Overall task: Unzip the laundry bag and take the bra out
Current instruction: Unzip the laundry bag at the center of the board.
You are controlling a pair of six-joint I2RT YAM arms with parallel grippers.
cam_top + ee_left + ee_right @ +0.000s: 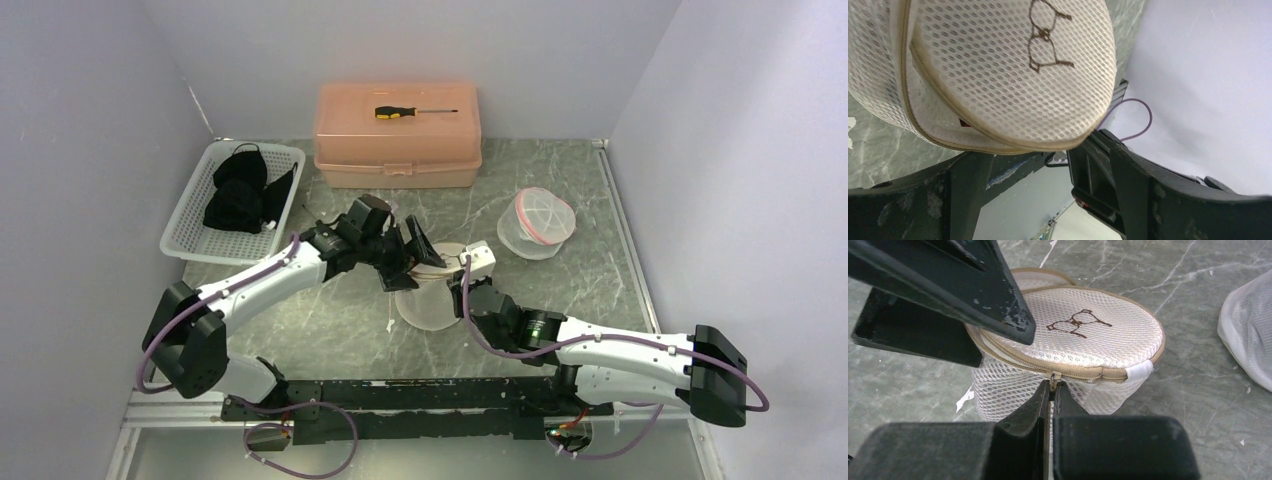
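Top external: the laundry bag, a round mesh drum, sits near the middle of the desk, and both arms meet over it. The left hand hangs above the bag's far-left side with its fingers wide apart, gripping nothing. The right hand reaches in from the right-edge side.

Left wrist: the bag's mesh top fills the view, close above the spread fingers. A tan zip band runs round its rim. The bra cannot be made out from here, so I take it to be inside.

Right wrist: the right hand's fingers are pressed together on the zip pull at the bag's side, and the zip looks partly open to the left of the pull. One finger of the left hand crosses above the top.

My judgement is that the bag is light and will slide or twist if the pull is dragged alone. The left hand should first close on the bag or press it down. The pull should then follow the curve of the rim, kept low, because so thin a tab could slip from the pinch.
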